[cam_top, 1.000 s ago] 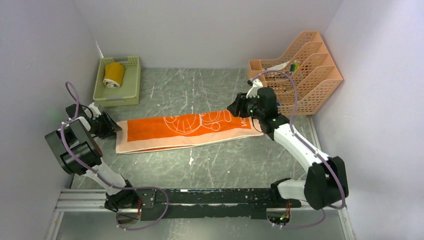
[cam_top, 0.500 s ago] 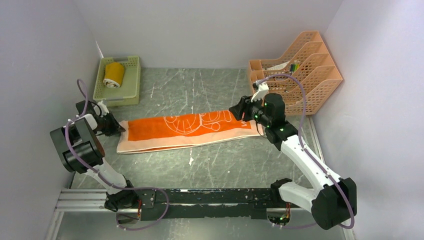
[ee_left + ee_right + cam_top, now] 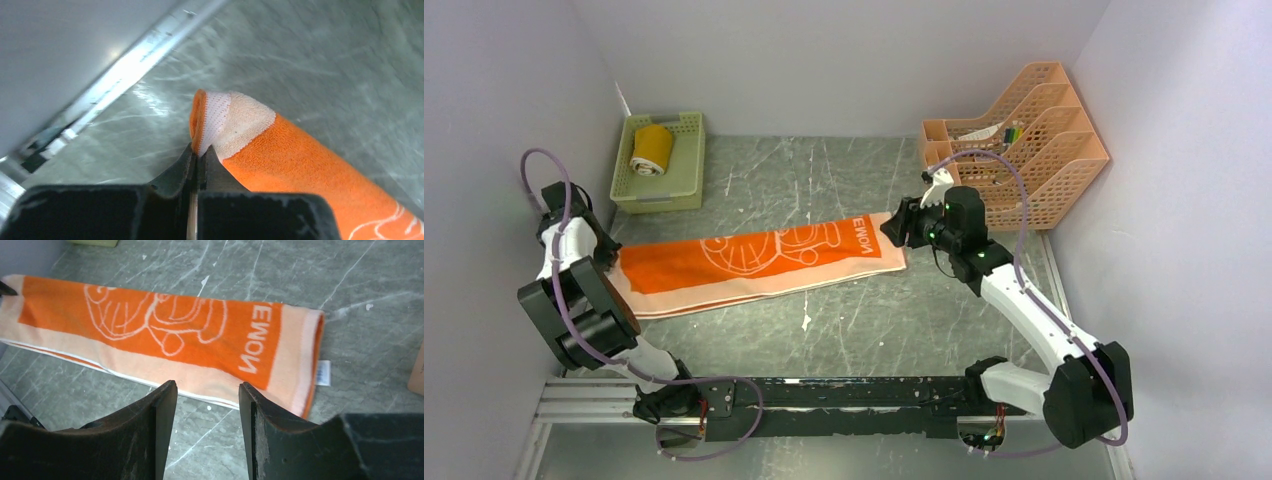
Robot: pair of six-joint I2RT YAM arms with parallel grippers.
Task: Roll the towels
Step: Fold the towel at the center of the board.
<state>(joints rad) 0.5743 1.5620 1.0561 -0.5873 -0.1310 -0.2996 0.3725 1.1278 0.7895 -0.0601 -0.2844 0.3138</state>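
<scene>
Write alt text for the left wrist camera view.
The left gripper is shut on the pale-banded end of the orange towel, which trails to the lower right across a grey marbled table. A white wall fills the upper left.

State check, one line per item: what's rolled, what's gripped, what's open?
orange towel: unrolled, lying flat as a long strip.
yellow towel: rolled, lying in the green basket.
left gripper: shut on one end of the orange towel.
right gripper: open, empty, over the other end.
file rack: upright, a few items inside.
</scene>
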